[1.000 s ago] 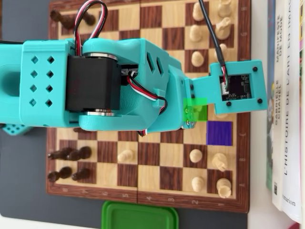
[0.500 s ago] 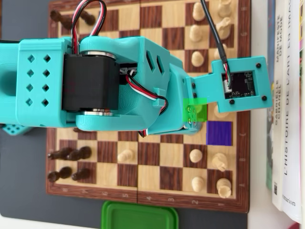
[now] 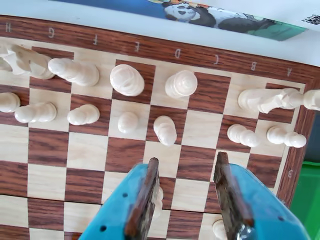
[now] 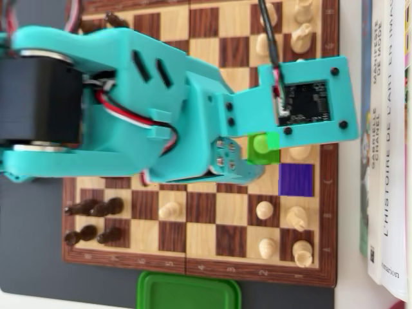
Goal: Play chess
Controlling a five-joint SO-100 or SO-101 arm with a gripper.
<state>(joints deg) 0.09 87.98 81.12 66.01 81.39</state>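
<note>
In the wrist view my gripper [image 3: 187, 159] hangs open over the wooden chessboard [image 3: 100, 150], with only bare squares between its fingers [image 3: 150, 190]. White pieces line the far rows, and one white pawn [image 3: 165, 131] stands just ahead of the fingertips. Another pawn [image 3: 158, 197] peeks out beside the left finger, and a further pawn [image 3: 218, 230] sits by the right finger. In the overhead view the teal arm [image 4: 129, 109] covers much of the board [image 4: 193, 264] and hides the jaws. A green-marked square with a pawn [image 4: 262, 147] and a purple-marked square [image 4: 296, 179] lie beside the wrist.
Black pieces [image 4: 96, 209] stand at the board's left side in the overhead view, white ones [image 4: 297, 219] at the right. A green lid [image 4: 188, 291] lies below the board. Books [image 4: 386, 148] line the right edge. The camera mount [image 4: 308, 103] overhangs the white rows.
The arm has lifted toward the overhead camera and looks larger. Its wrist and camera mount shifted up and left, uncovering the pawn on the green square.
</note>
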